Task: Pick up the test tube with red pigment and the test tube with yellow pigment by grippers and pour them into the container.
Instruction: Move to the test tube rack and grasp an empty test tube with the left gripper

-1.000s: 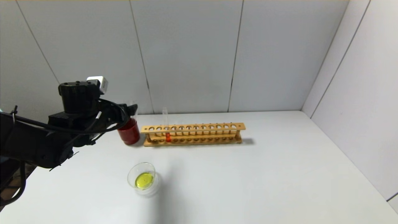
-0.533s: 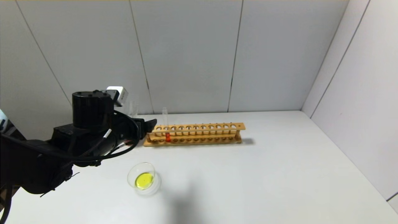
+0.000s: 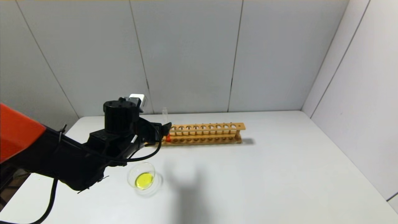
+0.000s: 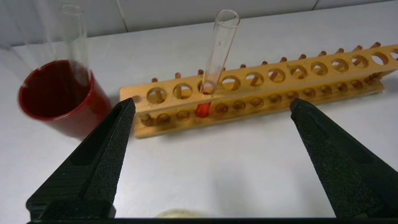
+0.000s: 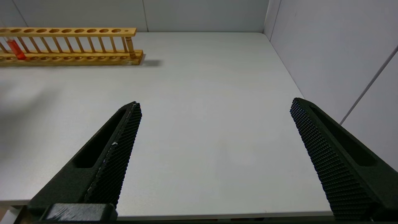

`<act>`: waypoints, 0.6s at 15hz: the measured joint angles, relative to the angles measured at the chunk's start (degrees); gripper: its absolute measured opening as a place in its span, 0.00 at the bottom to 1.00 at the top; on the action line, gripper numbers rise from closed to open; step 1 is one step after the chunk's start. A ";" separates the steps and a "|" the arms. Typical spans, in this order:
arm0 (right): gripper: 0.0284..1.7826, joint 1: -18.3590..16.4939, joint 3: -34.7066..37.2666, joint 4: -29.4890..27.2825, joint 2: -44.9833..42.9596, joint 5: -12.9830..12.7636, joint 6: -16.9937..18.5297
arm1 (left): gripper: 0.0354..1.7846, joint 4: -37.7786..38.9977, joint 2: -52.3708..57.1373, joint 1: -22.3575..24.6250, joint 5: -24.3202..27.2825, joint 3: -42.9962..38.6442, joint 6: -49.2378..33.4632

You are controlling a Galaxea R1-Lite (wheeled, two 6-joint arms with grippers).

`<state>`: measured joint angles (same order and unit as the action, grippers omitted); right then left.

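The left gripper [image 4: 211, 105], wide open, should pinch the thin, slippery, breakable test tube with red pigment [image 4: 217, 53], middle of the frame, gently on its bare top part.

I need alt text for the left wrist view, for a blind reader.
Open black left gripper faces a clear glass test tube with red liquid standing in a wooden rack on a white table; dark red cup beside the rack.

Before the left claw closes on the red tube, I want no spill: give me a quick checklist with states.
1. Left claw open and empty: ok.
2. Test tube with red pigment seated in the wooden rack: ok.
3. Tube between the fingers: not ok, claw short of it.
4. Container on the table, holding yellow liquid: ok.
5. Dark red cup clear of the claw's path: cannot tell.
6. Right claw open, away from the rack: ok.
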<state>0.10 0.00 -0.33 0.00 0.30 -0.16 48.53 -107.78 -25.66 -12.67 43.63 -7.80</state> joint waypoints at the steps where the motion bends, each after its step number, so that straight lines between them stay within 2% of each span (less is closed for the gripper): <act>1: 0.98 0.00 0.00 0.00 0.00 0.00 0.00 | 0.98 0.89 -2.21 -0.02 0.00 1.60 0.06; 9: 0.98 -0.02 0.00 0.00 0.00 0.02 0.00 | 0.98 -0.72 -14.08 1.33 -0.10 13.45 0.32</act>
<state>0.07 0.00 -0.33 0.00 0.33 -0.16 47.81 -121.86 -24.33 -12.76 57.08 -7.49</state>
